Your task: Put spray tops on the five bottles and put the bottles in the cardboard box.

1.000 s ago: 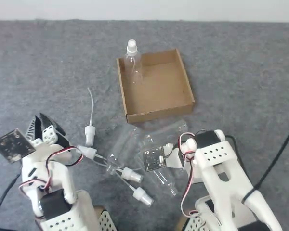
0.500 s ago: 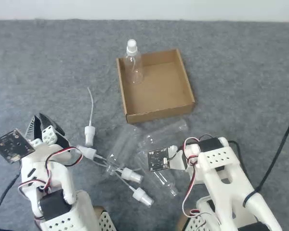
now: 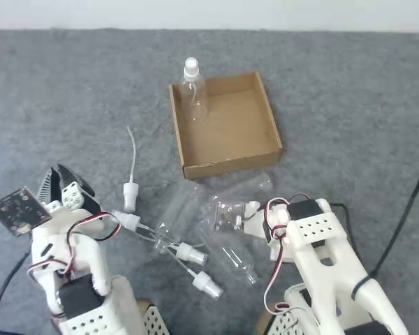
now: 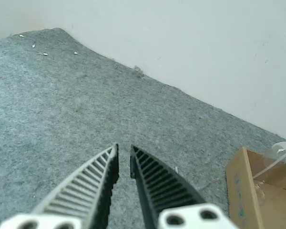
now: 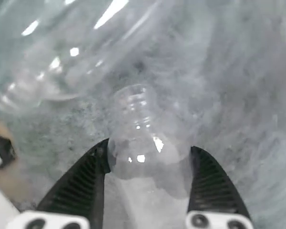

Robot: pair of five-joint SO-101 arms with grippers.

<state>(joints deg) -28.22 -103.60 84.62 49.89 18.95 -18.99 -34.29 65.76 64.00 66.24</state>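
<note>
Five bottles counted. The capped bottle (image 3: 193, 89) stands upright in the far left corner of the cardboard box (image 3: 230, 165), spray top on. The box sits mid-counter (image 3: 349, 105), open side up.

The right hand (image 3: 232, 215) is low over the counter, on the near side of the box's front wall, clamped on the held bottle (image 3: 223, 218), which is clear and uncapped. In the right wrist view the right hand (image 5: 148, 148) has one ribbed finger (image 5: 86, 183) against each side of the held bottle (image 5: 143, 164) at its shoulder. The bare threaded neck points away from the wrist.

Three more clear bottles lie on their sides:
- The left bottle (image 3: 174, 209) is beside the held one.
- The far bottle (image 3: 250, 187) lies between the held one and the box.
- The near bottle (image 3: 236, 259) is toward the arm bases.

Four loose spray tops lie between the arms: long-tube top (image 3: 130, 193), second top (image 3: 126, 221), third top (image 3: 192, 253), fourth top (image 3: 208, 285).

The left hand (image 3: 61, 181) is well apart from the bottles. In its wrist view the left hand (image 4: 124, 149) has its fingers nearly together, with a thin slit between them and nothing in it. It is aimed across the counter at a pale wall (image 4: 181, 47).
</note>
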